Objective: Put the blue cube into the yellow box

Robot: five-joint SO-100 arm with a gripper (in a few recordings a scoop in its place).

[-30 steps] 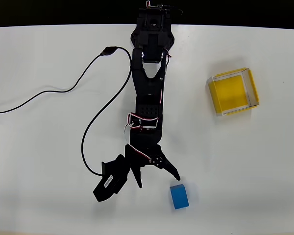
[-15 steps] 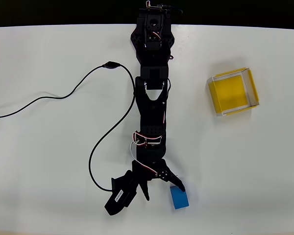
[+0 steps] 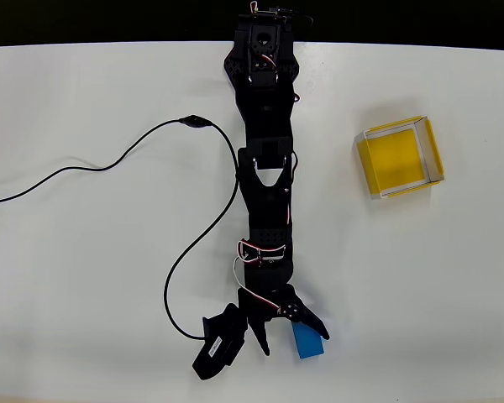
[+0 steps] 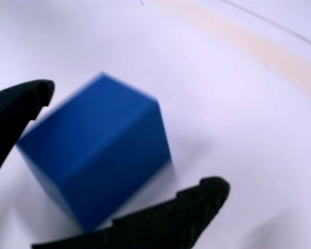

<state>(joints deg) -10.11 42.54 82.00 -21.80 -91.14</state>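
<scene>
Half a second has carried your gripper (image 3: 292, 339) forward to the blue cube (image 3: 308, 344) near the table's (image 3: 84, 277) front edge; a second ago it stood short of the cube and to its left in the overhead view. Your jaws are wide open and hold nothing, though the wrist view shows the cube (image 4: 96, 148) sitting between the two fingers (image 4: 18, 106). You look ready to close, while the yellow box (image 3: 399, 157) waits well apart toward the table's right edge.
</scene>
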